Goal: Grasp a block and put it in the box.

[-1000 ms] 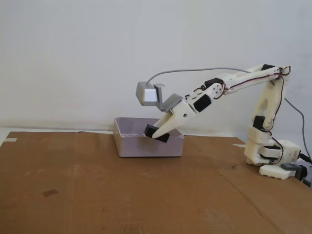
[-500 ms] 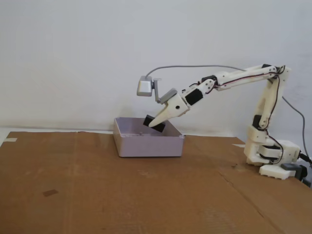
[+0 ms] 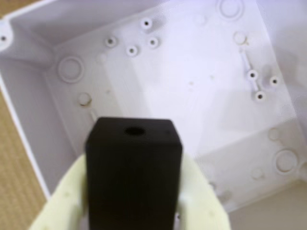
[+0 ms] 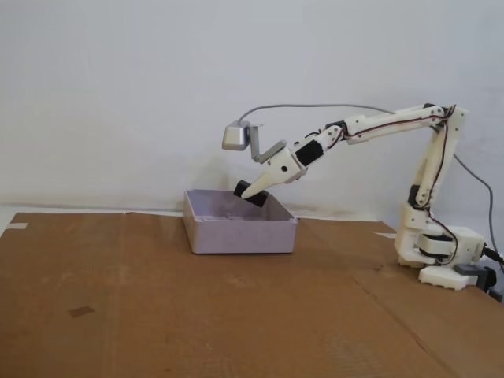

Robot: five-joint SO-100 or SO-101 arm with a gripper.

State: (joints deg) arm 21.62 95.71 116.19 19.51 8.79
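Observation:
The matte black block (image 3: 134,167) fills the lower middle of the wrist view, clamped between my two cream fingers (image 3: 62,201). My gripper (image 3: 134,211) is shut on it. Beneath it lies the pale lilac box (image 3: 29,124), whose floor shows moulded bosses and holes. In the fixed view the gripper (image 4: 246,191) hangs over the box (image 4: 236,235) near its back rim, holding the block (image 4: 252,194) just above the walls, tilted down to the left.
The box stands on brown cardboard (image 4: 197,315) covering the table. The arm's white base (image 4: 441,256) sits at the right. A grey camera housing (image 4: 235,136) rides above the gripper, with its cable arching back.
The gripper has moved level toward the back with the block still in its grip, from over the front of the box to just above its back rim.

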